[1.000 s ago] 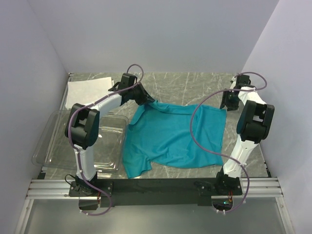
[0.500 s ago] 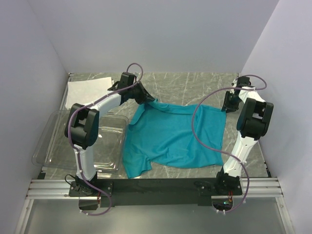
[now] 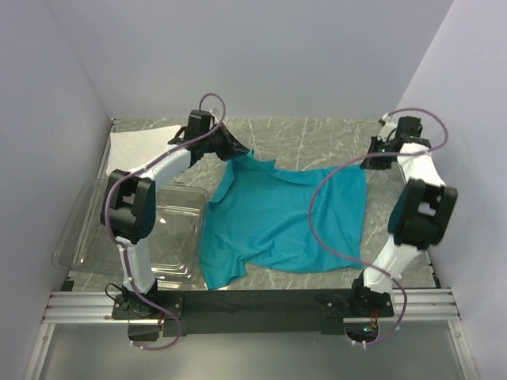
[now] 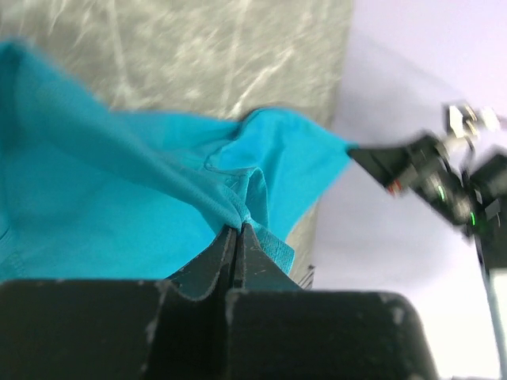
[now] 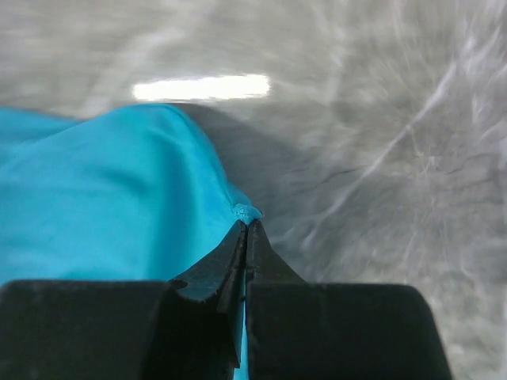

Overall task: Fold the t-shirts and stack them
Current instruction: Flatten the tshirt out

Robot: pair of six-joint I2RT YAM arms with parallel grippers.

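Teal shirt (image 3: pixel 285 218) spread mid-table, wrinkled, far edge slack btwn the arms, one sleeve toward near edge. L gripper (image 3: pixel 246 153) pinched tight on far-left corner; R gripper (image 3: pixel 367 164) clamped on far-right corner. White shirt (image 3: pixel 139 142) folded flat, far-left. Grey marbled table (image 3: pixel 317 134), clear bin (image 3: pixel 87 229) at left, pale lilac walls (image 3: pixel 301 55).

Bright, even light; 2 wrist views blurred; tabletop (image 5: pixel 380 95) glare.

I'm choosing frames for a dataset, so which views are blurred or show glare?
Top external: sharp except for the blurred right arm, and evenly lit, the teal t-shirt crisp. Left wrist: blurred, worst toward the right edge. Right wrist: the table is smeared, with a white glare streak just beyond the shirt.
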